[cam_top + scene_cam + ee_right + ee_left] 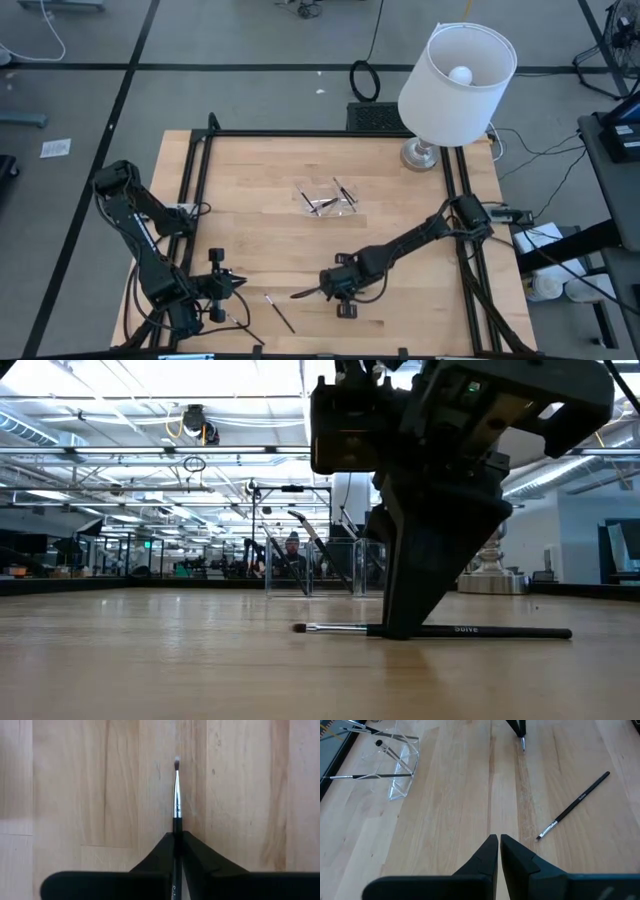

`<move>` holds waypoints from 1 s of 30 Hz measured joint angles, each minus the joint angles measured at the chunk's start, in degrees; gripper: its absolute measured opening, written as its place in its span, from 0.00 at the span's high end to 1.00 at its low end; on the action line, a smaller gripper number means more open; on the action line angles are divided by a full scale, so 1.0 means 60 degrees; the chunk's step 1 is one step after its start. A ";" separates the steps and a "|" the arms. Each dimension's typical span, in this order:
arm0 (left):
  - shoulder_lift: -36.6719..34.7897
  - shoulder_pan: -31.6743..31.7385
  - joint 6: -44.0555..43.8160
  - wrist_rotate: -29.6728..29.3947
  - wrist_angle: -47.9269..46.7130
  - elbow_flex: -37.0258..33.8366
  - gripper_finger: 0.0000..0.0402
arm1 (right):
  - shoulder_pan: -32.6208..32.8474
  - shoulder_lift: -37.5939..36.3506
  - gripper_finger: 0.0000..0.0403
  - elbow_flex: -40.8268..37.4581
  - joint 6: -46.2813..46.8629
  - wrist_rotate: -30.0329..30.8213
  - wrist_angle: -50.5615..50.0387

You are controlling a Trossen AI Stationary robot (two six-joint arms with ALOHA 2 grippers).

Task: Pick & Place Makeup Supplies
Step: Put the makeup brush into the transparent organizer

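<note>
**rigpilot_77:** Grab phase on my end. My right pincer [176,837] is down near the front edge of the pale, grainy wooden surface [260,240], about midway along it, with its two dark wedge-shaped fingers pinching a thin black makeup brush with a silvery ferrule and a small dark brown tuft [176,795]. In the low view the brush [440,630] looks like it's lying flat on the wood, so I'd say gripped but not lifted yet.

**benchlurker:** Where's it headed? And what's the left one doing?

**rigpilot_77:** My guess is the small clear plastic tray [328,198] up toward the middle of the surface, closer to the back edge. It already has a few of the same thin sticks in it. My left pincer [498,851] is parked near the front-left corner, fingers pressed together on nothing. One more loose black brush with a silver tip [279,313] lies between the two pincers, near the front edge.

**benchlurker:** Anything tricky about the lift?

**rigpilot_77:** The handle is slick, round and skinny, so I reckon it could swivel in the pinch if I go up fast. The grip sits partway along the handle, with the tuft end sticking out ahead. Next move calls for a straight, slow raise, then a carry over that flimsy see-through tray without nudging it.
</note>
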 joint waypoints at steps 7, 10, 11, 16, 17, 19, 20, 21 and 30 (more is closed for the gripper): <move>0.0000 0.0000 0.0008 0.0000 0.0022 0.0000 0.92 | -0.0064 -0.0282 0.97 -0.0129 0.0073 -0.0174 0.0358; 0.0000 -0.0001 0.0008 -0.0004 0.0015 0.0000 0.92 | -0.0064 -0.0444 0.98 -0.0151 0.0123 -0.0153 0.0528; 0.0000 -0.0003 0.0007 -0.0003 0.0015 0.0000 0.92 | -0.0064 -0.0442 0.98 -0.0151 0.0118 -0.0135 0.0591; 0.0000 0.0000 0.0007 -0.0004 0.0018 0.0000 0.92 | -0.0064 -0.0440 0.99 -0.0151 0.0062 -0.0168 0.0623; 0.0000 -0.0001 0.0004 -0.0004 0.0018 0.0000 0.92 | -0.0064 -0.0440 0.98 -0.0151 0.0058 -0.0172 0.0627; 0.0000 0.0000 0.0005 -0.0004 0.0018 0.0000 0.92 | -0.0064 -0.0443 0.98 -0.0151 0.0073 -0.0132 0.0723; 0.0000 0.0000 0.0004 -0.0004 0.0018 0.0000 0.92 | -0.0064 -0.0449 0.98 -0.0151 0.0104 -0.0081 0.0806; 0.0000 -0.0003 0.0004 -0.0004 0.0018 0.0000 0.92 | -0.0062 -0.0454 0.99 -0.0151 0.0131 -0.0041 0.0904; 0.0000 0.0000 -0.0022 -0.0004 0.0022 0.0000 0.92 | -0.0057 -0.0575 1.00 -0.0148 0.0335 -0.0067 0.1374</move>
